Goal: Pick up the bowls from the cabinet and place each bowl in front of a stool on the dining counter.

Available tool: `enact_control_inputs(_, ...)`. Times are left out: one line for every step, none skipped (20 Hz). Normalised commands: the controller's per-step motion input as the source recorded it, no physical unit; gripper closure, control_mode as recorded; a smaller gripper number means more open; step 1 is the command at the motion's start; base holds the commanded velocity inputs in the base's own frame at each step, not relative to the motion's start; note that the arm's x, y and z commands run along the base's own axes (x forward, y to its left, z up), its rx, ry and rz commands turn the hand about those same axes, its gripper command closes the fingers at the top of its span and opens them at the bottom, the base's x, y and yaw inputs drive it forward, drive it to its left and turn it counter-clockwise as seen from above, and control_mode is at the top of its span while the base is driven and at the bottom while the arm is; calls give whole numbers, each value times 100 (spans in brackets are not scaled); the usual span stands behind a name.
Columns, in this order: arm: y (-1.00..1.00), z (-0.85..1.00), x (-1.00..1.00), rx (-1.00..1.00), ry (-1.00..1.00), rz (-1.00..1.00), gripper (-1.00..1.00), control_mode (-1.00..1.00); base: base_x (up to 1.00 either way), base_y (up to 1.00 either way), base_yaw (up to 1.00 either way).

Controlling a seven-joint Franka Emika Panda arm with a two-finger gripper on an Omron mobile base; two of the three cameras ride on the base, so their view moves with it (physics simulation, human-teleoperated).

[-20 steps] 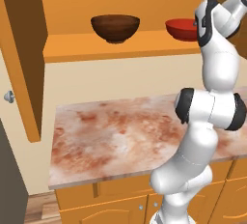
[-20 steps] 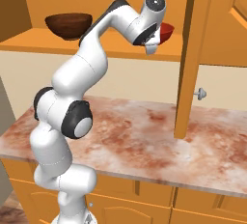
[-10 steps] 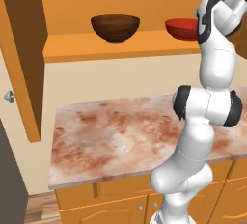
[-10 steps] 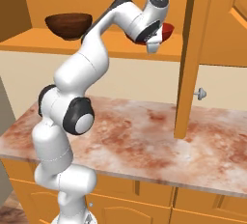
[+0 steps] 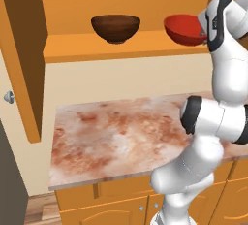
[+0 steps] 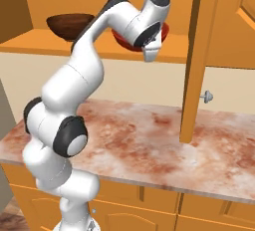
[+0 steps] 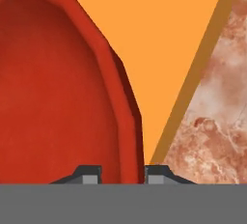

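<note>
Two fingertips [image 7: 89, 175] clamping red bowl [image 7: 58, 97] rim

White arm raised high, elbow bent, hand [image 7: 122, 172] at shelf height, fingers [image 7: 89, 174] pinched close together

Two bowls: one brown bowl [image 5: 116, 28] on the shelf upper middle, one red bowl [image 5: 183, 29] upper right.
</note>
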Motion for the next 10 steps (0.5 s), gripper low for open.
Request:
enact_control_inputs(58,0,-100,-6,-7,0,100,-100,0,0,0)
enact_control_inputs(45,0,-100,-3,-7,0,100,-100,0,0,0)
enact_control_inputs(30,0,-100,0,0,0,100,-100,0,0,0)
enact_control_inputs(23,0,-100,0,0,0,100,-100,0,0,0)
enact_control_inputs(33,0,-100,0,0,0,100,-100,0,0,0)
enact_control_inputs(24,0,-100,0,0,0,100,-100,0,0,0)
enact_control_inputs(16,0,-100,0,0,0,100,-100,0,0,0)
enact_control_inputs(23,0,-100,0,0,0,100,-100,0,0,0)
enact_control_inputs(19,0,-100,0,2,0,100,-100,0,0,0)
enact_control_inputs(19,0,-100,0,2,0,100,-100,0,0,0)
